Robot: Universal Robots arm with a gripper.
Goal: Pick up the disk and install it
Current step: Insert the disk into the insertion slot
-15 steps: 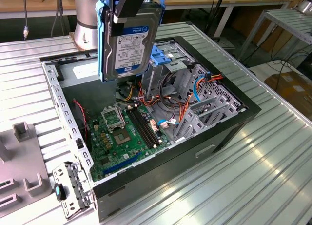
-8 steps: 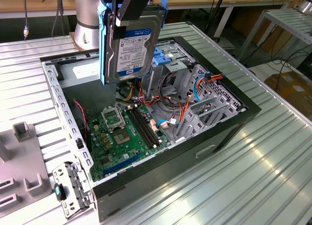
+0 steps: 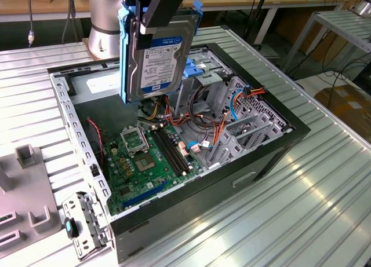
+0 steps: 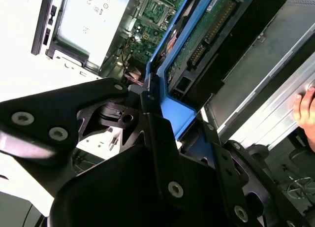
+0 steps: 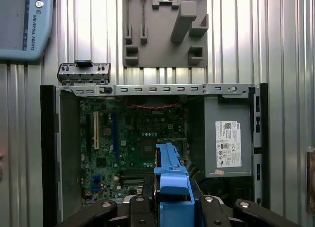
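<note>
While your gripper (image 3: 152,19) pinches the disk (image 3: 155,61) by its upper end, the drive hangs on edge in the air over the far part of the open computer case (image 3: 272,154), clear of everything below it. You can see in the exterior view its white label with the dark blue band turned toward the camera, and a blue side rail (image 3: 123,52) running down its edge. Beneath it, on the floor of the case, lies the green motherboard (image 3: 145,163), with orange and blue cables (image 3: 232,105) bunched toward the exterior view's right beside the metal drive cage (image 3: 243,128). The case sits on a ribbed metal table (image 3: 313,209). Near the camera on the exterior view's left, a grey fixture plate (image 3: 26,191) lies close to the case, and a small perforated metal bracket (image 3: 87,220) rests by the case's near corner. In the first wrist view you look down past the disk's blue rail end onto the motherboard, and a grey metal box with a white label (image 5: 229,143) sits in one corner of the case. In the second wrist view the black fingers (image 4: 157,138) clamp the blue rail, the disk's green circuit-board underside shows, and a person's hand (image 4: 305,109) appears out beyond the case wall.
</note>
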